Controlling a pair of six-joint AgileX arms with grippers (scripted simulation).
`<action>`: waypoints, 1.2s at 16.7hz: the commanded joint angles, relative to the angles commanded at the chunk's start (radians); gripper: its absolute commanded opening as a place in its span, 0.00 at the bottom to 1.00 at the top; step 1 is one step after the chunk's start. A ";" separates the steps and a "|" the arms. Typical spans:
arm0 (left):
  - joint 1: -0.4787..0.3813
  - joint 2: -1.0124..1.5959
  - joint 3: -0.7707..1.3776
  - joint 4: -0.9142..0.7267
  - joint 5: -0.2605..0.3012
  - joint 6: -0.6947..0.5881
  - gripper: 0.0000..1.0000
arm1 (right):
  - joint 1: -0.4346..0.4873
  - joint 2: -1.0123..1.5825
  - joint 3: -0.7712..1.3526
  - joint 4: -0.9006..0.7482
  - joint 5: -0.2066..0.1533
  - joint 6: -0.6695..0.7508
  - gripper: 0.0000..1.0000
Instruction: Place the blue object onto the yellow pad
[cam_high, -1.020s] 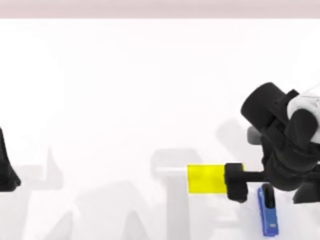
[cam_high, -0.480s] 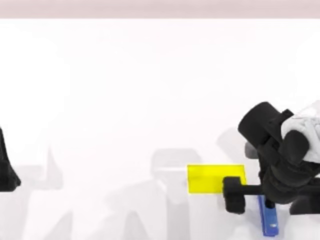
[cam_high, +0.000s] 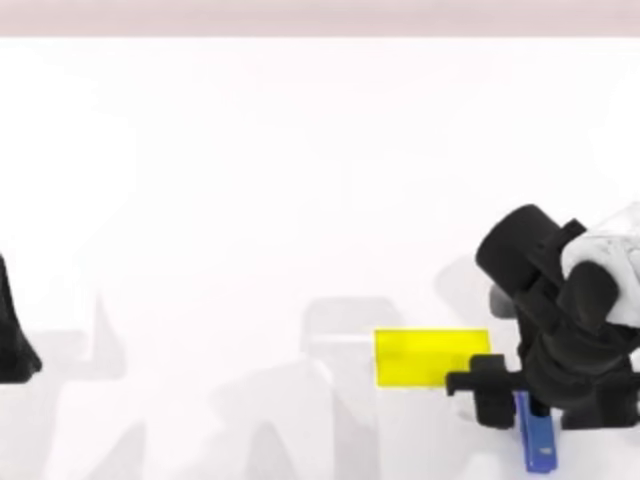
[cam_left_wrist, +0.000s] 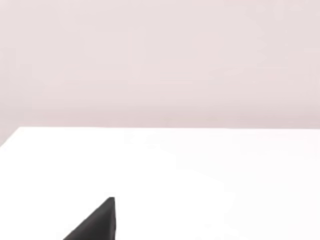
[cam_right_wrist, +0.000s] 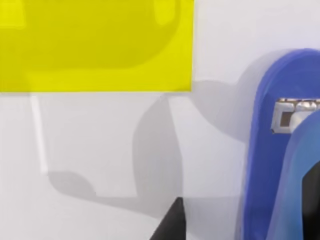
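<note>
Blue object (cam_high: 538, 440) on white table (cam_high: 250, 200), yellow pad (cam_high: 425, 357) near

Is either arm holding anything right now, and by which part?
Cannot tell. The right gripper sits over the blue object, which lies off the yellow pad.

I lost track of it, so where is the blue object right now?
In the top view the blue object lies on the table at the lower right, just right of and below the yellow pad, not on it, partly under the right gripper.

Blue object (cam_high: 538, 440), bright yellow pad (cam_high: 428, 356), plain white table (cam_high: 250, 200).
</note>
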 joint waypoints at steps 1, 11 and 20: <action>0.000 0.000 0.000 0.000 0.000 0.000 1.00 | 0.000 0.000 0.000 0.000 0.000 0.000 0.32; 0.000 0.000 0.000 0.000 0.000 0.000 1.00 | 0.000 0.000 0.000 0.000 0.000 0.000 0.00; 0.000 0.000 0.000 0.000 0.000 0.000 1.00 | 0.002 -0.061 0.112 -0.177 0.005 0.001 0.00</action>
